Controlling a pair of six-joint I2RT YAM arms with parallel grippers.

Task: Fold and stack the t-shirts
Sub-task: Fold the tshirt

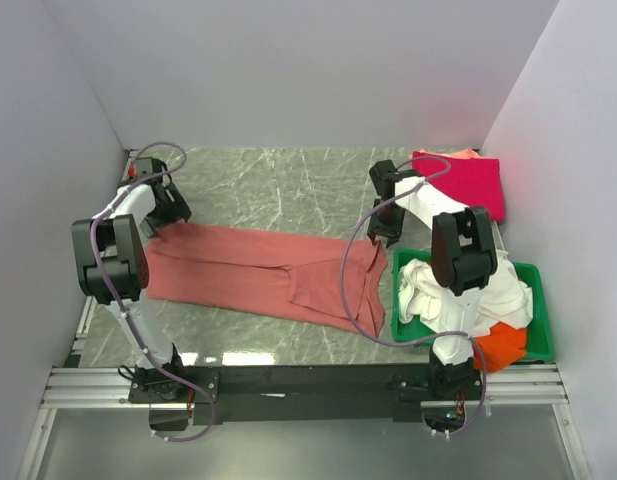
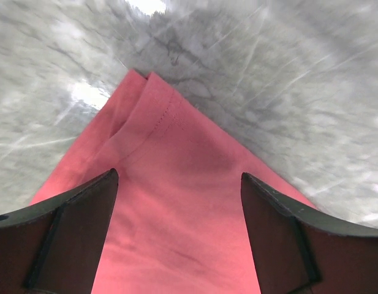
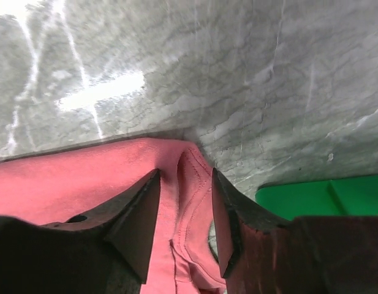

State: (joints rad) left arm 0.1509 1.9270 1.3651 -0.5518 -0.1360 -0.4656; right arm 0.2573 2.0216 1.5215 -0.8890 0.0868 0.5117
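Note:
A large dusty salmon-red t-shirt (image 1: 258, 272) lies folded into a long band across the marble table. My left gripper (image 1: 162, 230) hovers over its far left corner, open wide, and the left wrist view shows the cloth (image 2: 176, 226) flat between its fingers (image 2: 78, 214). My right gripper (image 1: 384, 236) is at the far right corner. Its jaws (image 3: 186, 173) stand apart astride a raised fold of the stitched hem (image 3: 198, 202). A crimson-pink t-shirt (image 1: 470, 182) lies folded at the back right. White (image 1: 424, 286) and orange (image 1: 500, 346) t-shirts are bunched in the tray.
The green plastic tray (image 1: 537, 302) sits at the front right, close to the salmon t-shirt's right end; its corner shows in the right wrist view (image 3: 311, 196). White walls enclose the table on three sides. The arm bases and a metal rail line the near edge.

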